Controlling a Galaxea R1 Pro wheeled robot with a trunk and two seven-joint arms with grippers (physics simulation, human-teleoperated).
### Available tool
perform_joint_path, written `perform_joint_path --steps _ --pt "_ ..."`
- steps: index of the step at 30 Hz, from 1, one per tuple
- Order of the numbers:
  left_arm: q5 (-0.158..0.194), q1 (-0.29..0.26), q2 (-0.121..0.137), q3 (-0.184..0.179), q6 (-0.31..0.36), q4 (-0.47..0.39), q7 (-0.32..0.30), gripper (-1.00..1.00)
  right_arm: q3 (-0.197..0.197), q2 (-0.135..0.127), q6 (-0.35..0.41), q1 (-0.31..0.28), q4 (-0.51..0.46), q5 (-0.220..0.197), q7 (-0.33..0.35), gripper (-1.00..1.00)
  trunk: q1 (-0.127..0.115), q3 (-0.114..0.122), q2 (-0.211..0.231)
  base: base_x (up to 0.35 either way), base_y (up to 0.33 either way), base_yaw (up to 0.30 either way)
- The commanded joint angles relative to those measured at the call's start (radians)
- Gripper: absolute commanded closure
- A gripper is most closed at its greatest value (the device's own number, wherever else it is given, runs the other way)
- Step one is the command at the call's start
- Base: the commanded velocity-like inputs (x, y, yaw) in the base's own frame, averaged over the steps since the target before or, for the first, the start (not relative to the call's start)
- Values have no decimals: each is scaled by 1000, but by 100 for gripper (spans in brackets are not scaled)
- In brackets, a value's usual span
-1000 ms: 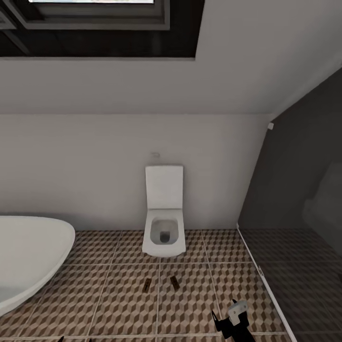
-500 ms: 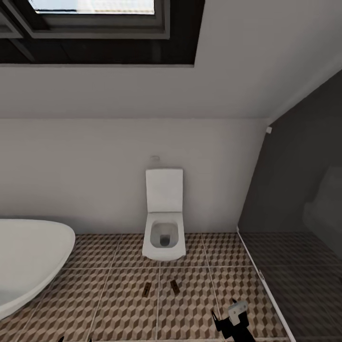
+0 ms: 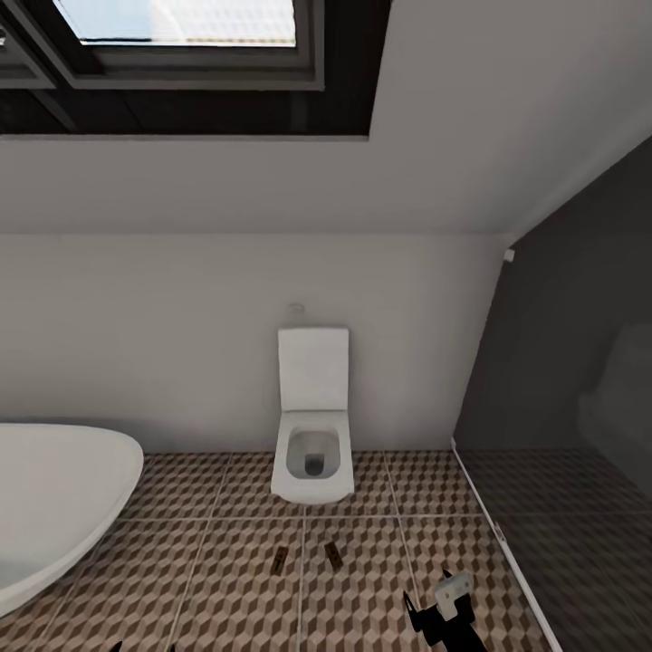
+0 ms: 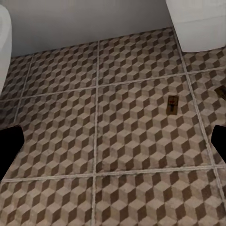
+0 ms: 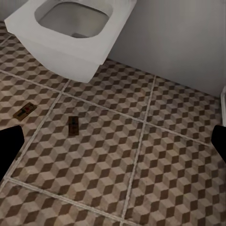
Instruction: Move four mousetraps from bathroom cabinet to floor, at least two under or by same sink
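Observation:
Two mousetraps (image 3: 280, 561) (image 3: 334, 556) lie flat on the cube-patterned bathroom floor (image 3: 226, 580), just in front of the white toilet (image 3: 312, 457). The left wrist view has one mousetrap (image 4: 173, 103) ahead of my left gripper (image 4: 113, 146), whose dark fingertips (image 4: 9, 146) stand wide apart, open and empty. In the right wrist view both mousetraps (image 5: 74, 125) (image 5: 24, 111) lie on the floor (image 5: 141, 165) beyond my right gripper (image 5: 113, 146), which is open with nothing in it. The right gripper (image 3: 435, 616) hangs low at the head view's bottom edge. The cabinet and sink are out of view.
A white oval bathtub (image 3: 54, 489) fills the left side. A dark glass partition (image 3: 561, 407) with a white floor rail (image 3: 498, 534) closes off the right. A white wall stands behind the toilet, under a dark-framed window (image 3: 181, 36).
The whole head picture has shifted slightly downward, showing more of the window, so the camera moved. The mousetraps lie where they were and the grippers keep their places.

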Motion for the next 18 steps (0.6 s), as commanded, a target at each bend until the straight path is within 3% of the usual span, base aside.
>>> perform_joint_path --steps 1,18 --pt "1 -1 -1 -9 -4 3 5 -100 9 0 -2 -1 0 -5 -5 -100 1 -1 -2 0 0 0" --pt "0 -1 -2 -9 -6 3 5 -100 9 0 -2 -1 0 -5 -5 -100 1 27 -2 0 0 0"
